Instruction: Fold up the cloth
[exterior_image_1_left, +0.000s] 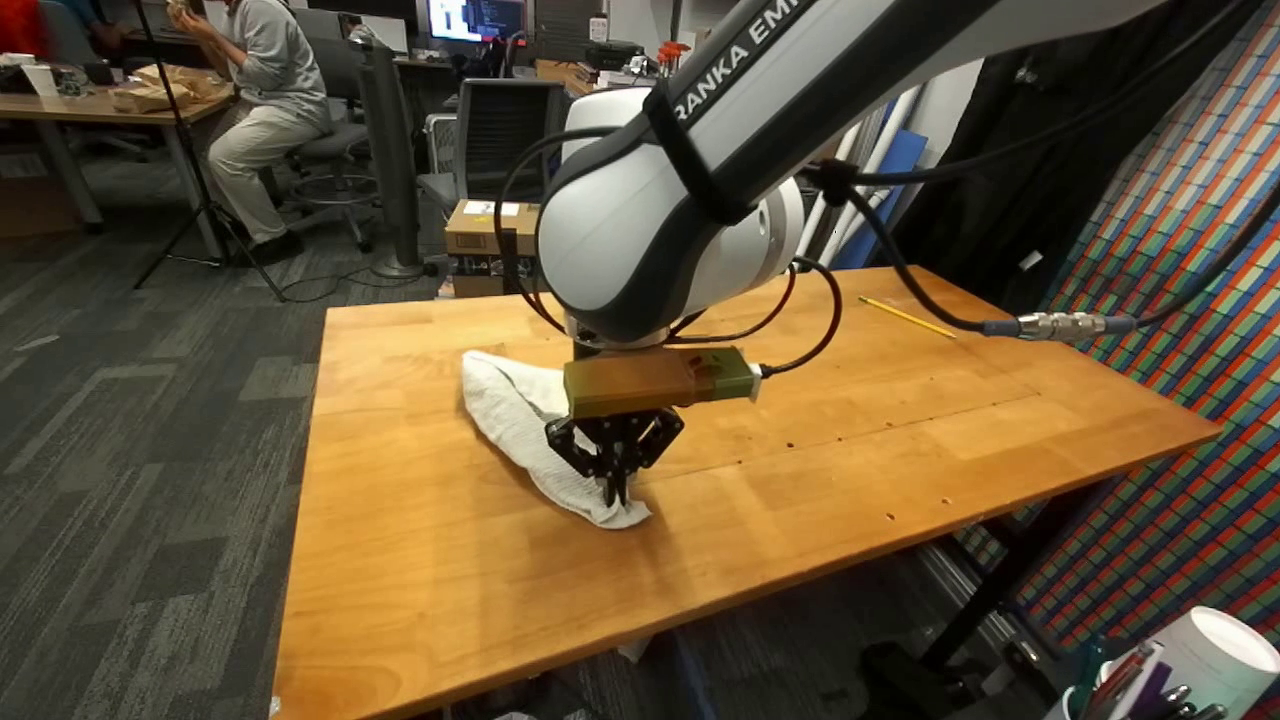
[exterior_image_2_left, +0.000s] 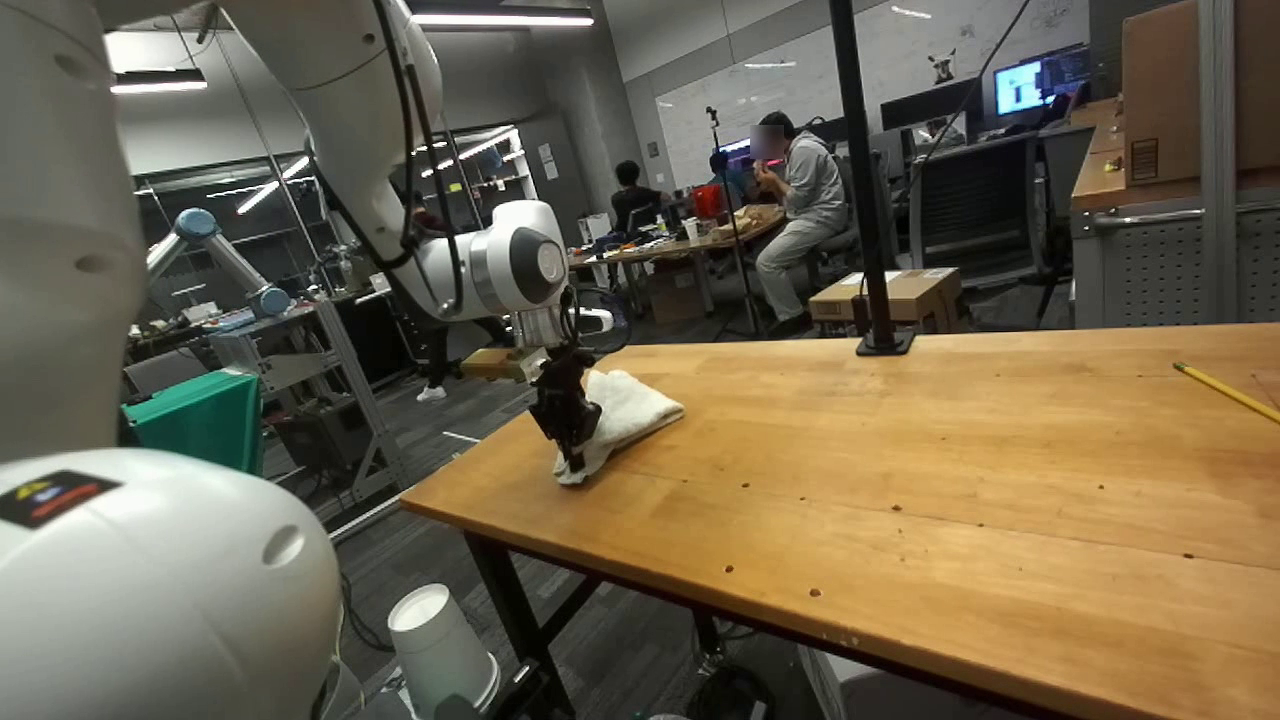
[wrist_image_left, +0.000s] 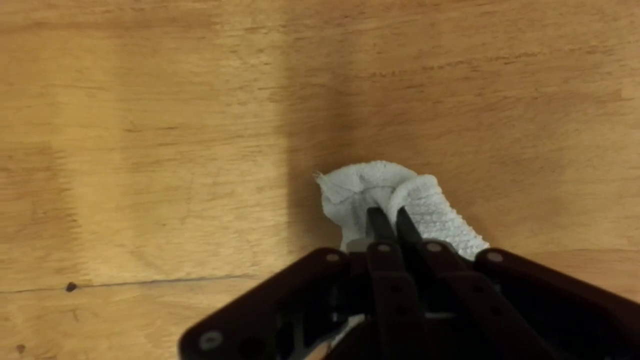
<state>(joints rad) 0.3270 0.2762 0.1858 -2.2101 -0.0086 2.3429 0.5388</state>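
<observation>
- Because folding wants a flat base, the wooden surface (exterior_image_1_left: 420, 560) presumably serves as one; the cloth (exterior_image_1_left: 530, 430) lies on it, toward nine o'clock in an exterior view.
- In that view the cloth trails from the gripper (exterior_image_1_left: 616, 494) to between ten and eleven o'clock, perhaps so that its held end can travel along that line.
- The gripper points down at the end between four and five o'clock, likely because an end gives a surer hold than the middle.
- Its fingers (wrist_image_left: 378, 227) stand nearly together, pinching, it appears, a ridge of cloth.
- At three o'clock from the fingertips in the wrist view, an off-white, nubbly fold (wrist_image_left: 430, 207) sits thick and rounded.
- At ten o'clock, a thinner, creased flap (wrist_image_left: 355, 181) ends in loose threads (wrist_image_left: 319, 176).
</observation>
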